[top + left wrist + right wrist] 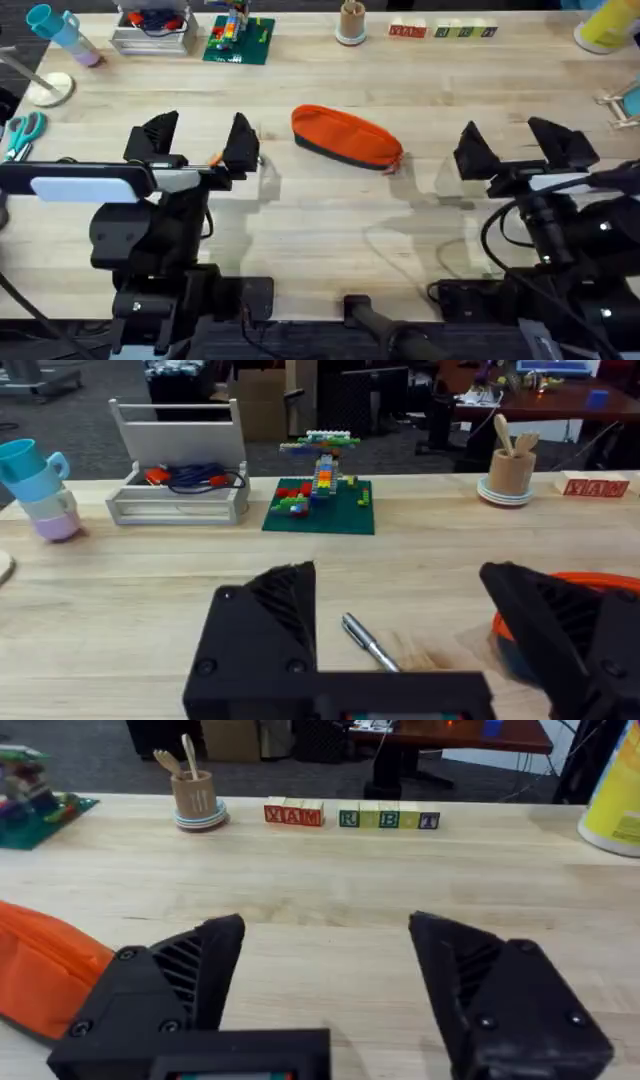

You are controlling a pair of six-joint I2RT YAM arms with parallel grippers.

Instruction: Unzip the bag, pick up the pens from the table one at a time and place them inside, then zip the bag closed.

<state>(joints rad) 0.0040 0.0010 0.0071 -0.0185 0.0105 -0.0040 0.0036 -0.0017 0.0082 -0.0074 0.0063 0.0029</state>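
The orange bag (345, 137) with its dark base strip lies on the table (320, 215) at the middle, between the two arms. I cannot tell how its zipper stands. My left gripper (198, 150) is open just left of the bag, well above the wood. A thin silver pen (368, 641) lies on the table, seen between its fingers, untouched. A small orange bit (215, 160) shows by that gripper's inner finger; what it is I cannot tell. The bag's end (600, 585) peeks from behind one left finger. My right gripper (515, 150) is open and empty to the right of the bag (45, 970).
Along the far edge stand stacked cups (60, 30), a metal tray with cables (152, 35), a green brick baseplate (238, 40), a wooden utensil cup (351, 22), letter blocks (440, 31) and a yellow container (605, 25). Teal scissors (22, 130) lie at the left edge.
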